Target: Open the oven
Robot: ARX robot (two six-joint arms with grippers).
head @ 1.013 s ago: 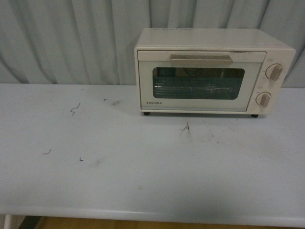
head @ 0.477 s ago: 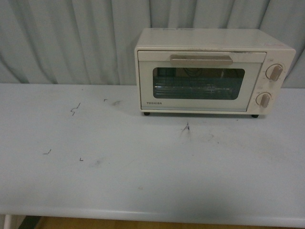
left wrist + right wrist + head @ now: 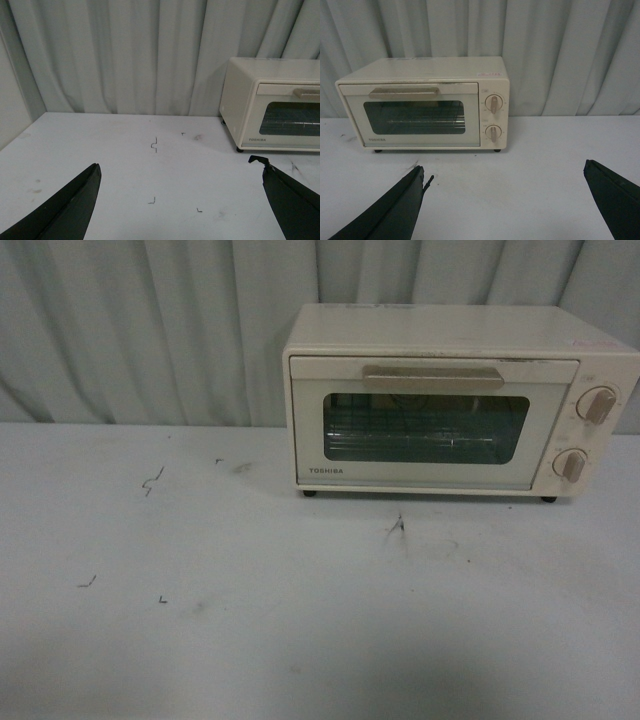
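Note:
The oven [image 3: 450, 400] is a cream-white Toshiba toaster oven at the back right of the table, its glass door shut. Its flat bar handle [image 3: 433, 377] runs along the door's top, and two round knobs [image 3: 598, 405] sit on its right side. A wire rack shows through the window. In the right wrist view the oven [image 3: 425, 105] stands ahead of my open right gripper [image 3: 502, 200], well apart from it. My open left gripper [image 3: 180, 200] hovers over bare table, with the oven [image 3: 272, 107] off to one side. Neither gripper shows in the front view.
The white table [image 3: 250, 620] carries small dark scuff marks [image 3: 152, 480] and a smudge [image 3: 398, 528] in front of the oven. A pleated grey curtain [image 3: 150, 330] hangs right behind the table and the oven.
The front view has shifted: the oven now looks slightly larger and lower in the picture, and the table's front edge has dropped out of view. The oven door stays shut.

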